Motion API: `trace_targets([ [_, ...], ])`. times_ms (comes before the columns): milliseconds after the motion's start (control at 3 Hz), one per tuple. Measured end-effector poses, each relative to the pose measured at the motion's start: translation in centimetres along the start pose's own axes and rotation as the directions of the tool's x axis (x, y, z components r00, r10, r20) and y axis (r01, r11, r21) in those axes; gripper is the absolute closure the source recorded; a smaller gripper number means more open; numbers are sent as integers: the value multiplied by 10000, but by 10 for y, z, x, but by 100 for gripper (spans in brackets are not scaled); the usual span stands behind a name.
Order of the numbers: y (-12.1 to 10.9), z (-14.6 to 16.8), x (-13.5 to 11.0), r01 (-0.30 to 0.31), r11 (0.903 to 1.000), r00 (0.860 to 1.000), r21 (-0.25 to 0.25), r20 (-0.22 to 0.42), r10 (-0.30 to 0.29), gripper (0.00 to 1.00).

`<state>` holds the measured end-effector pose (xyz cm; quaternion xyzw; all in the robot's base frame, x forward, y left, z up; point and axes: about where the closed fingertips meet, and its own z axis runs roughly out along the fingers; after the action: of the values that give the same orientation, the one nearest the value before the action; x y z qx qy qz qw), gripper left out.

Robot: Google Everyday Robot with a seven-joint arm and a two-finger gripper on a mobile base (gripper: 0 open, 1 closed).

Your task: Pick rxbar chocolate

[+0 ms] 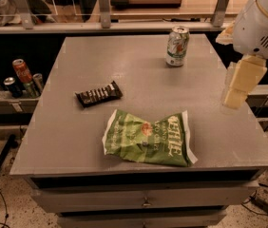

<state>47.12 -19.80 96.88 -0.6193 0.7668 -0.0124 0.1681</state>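
The pincer (237, 87) hung at the right of the view, a pale blocky shape under the arm's rounded white housing (262, 25); it was over the right edge of the table (219, 141) and well apart from everything lying there; it was spread wide open.

Nearest the camera, below the table's front edge, ran a grey drawer front (143, 201). On the grey top, closest to that edge, lay a large green chip bag (146, 137), crumpled and flat, with white lettering toward its right end. Just behind it and to the left lay the rxbar chocolate (98, 94), a small flat dark bar with pale lettering; it was set at a slight angle, its right end a little farther back; it touched neither the bag nor anything else, and sat left of the table's middle, far across from the pincer. Farther back, right of centre, a green-white drink can (177, 46) stood upright near the far edge. Off the table to the left, on a lower shelf, several cans (22, 75) stood together; behind all, a rail with metal posts (104, 6) crossed the view.
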Motion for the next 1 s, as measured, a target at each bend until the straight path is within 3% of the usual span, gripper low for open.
trace_targets([
  [333,-28,37,-35,531,9964,9972,-662,568,-494,0],
  [667,-56,77,-73,1164,9852,9898,-1259,966,-1046,0],
  [1000,-73,105,-109,1852,9713,9769,-1496,1355,-1654,0],
])
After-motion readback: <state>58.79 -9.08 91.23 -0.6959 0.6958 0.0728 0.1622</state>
